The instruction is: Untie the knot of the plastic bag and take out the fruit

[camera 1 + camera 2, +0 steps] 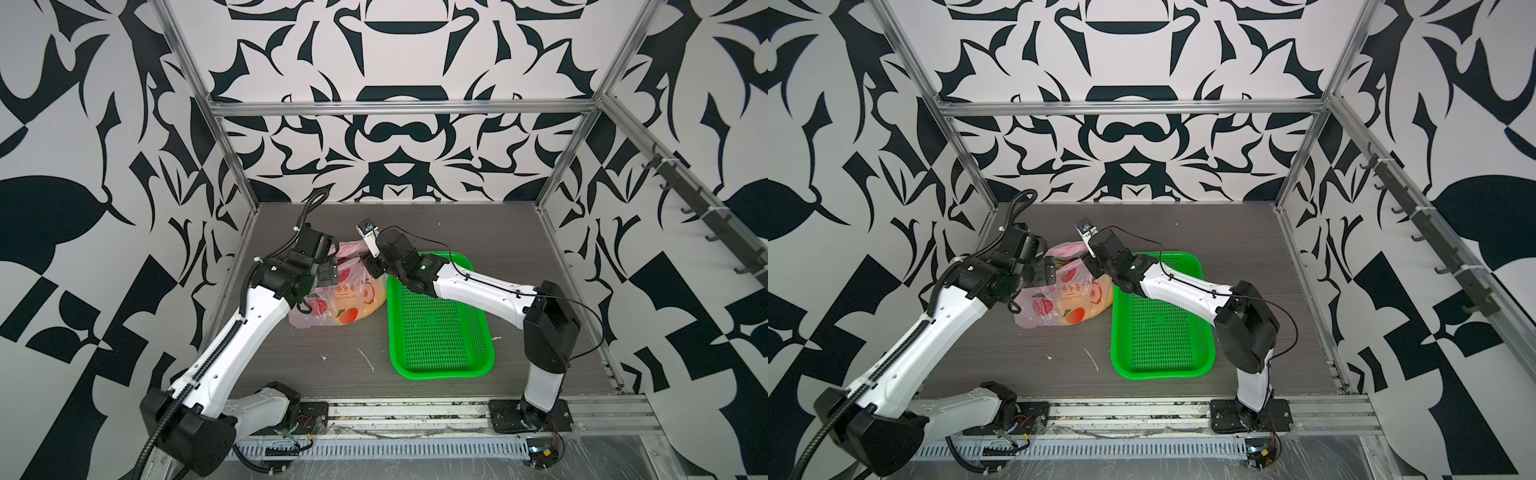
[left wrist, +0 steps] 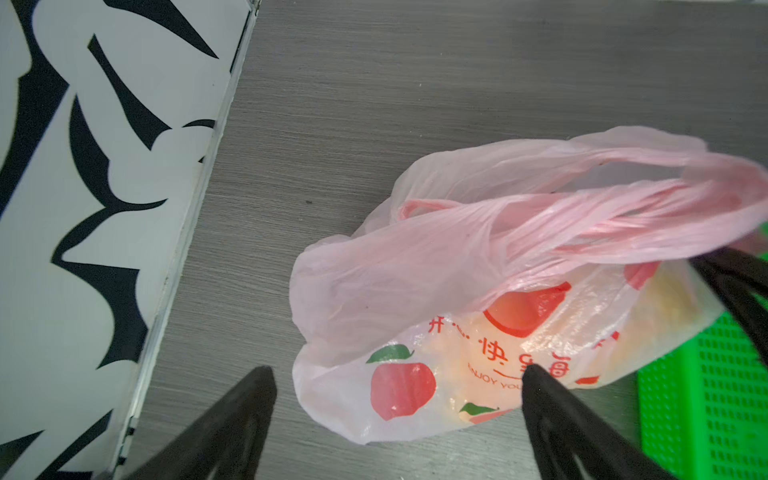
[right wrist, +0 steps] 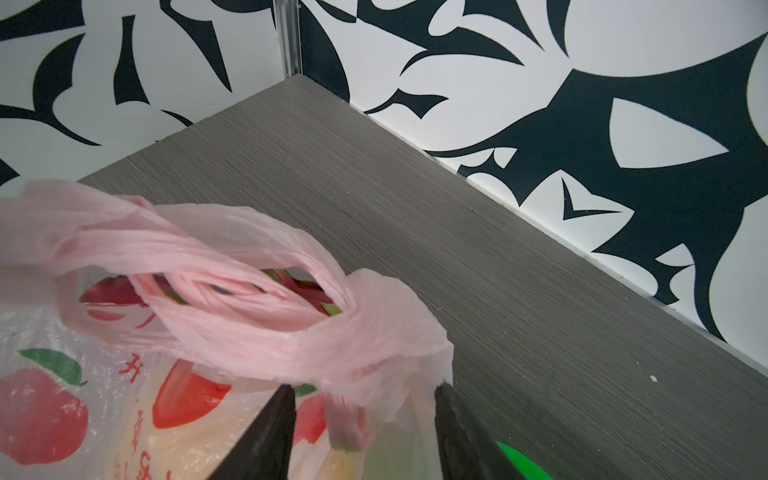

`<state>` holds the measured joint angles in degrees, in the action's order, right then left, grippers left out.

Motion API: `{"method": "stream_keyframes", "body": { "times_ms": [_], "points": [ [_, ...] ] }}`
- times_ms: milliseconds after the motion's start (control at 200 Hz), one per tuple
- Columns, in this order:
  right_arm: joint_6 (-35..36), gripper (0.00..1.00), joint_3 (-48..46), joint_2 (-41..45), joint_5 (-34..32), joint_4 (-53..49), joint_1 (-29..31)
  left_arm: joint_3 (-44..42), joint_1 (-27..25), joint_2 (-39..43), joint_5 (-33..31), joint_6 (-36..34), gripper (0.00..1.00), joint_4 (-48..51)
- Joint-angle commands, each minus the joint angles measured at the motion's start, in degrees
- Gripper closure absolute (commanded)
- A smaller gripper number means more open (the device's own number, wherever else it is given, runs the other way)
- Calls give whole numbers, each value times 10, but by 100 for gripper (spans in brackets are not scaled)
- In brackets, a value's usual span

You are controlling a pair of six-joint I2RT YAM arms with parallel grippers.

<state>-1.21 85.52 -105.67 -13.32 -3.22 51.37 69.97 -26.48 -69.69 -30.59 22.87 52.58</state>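
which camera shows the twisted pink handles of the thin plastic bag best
The right wrist view: the twisted pink handles sit close, their twist clear. The left wrist view shows them running off frame; in both top views they are small and partly hidden.

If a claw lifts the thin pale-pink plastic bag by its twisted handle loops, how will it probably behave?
The thin pale-pink plastic bag would likely go floppy: its film lies crumpled. It probably sags heavily, since fruit bulges inside. The twisted handle loops look thin, so they may stretch or slip.
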Motion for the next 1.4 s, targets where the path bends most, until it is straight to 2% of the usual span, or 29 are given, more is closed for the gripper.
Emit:
{"method": "stream_keyframes", "body": {
  "times_ms": [0,295,515,570,850,990,1120,1240,1395],
  "points": [
    [-7,43,1,26,8,16,2,14,-2,-22,-60,-26,4,26],
    [-8,43,-6,26,10,19,2,1,-2,-65,-97,-34,4,-65],
    [-9,44,-2,22,11,20,2,2,-2,-88,-120,-45,14,-132],
    [-9,44,-1,22,13,20,2,3,-2,-91,-127,-46,27,-141],
    [-11,45,0,19,12,19,2,-11,-2,-96,-146,-48,45,-185],
    [-10,46,0,22,12,18,2,-22,-2,-87,-167,-23,63,-190],
    [-9,46,1,25,16,15,2,-59,-2,-46,-170,18,79,-216],
    [-1,43,0,28,17,15,4,-125,-2,21,-147,58,85,-281],
    [14,42,9,26,15,9,11,-202,-2,92,-131,106,86,-342]
  ]
}}
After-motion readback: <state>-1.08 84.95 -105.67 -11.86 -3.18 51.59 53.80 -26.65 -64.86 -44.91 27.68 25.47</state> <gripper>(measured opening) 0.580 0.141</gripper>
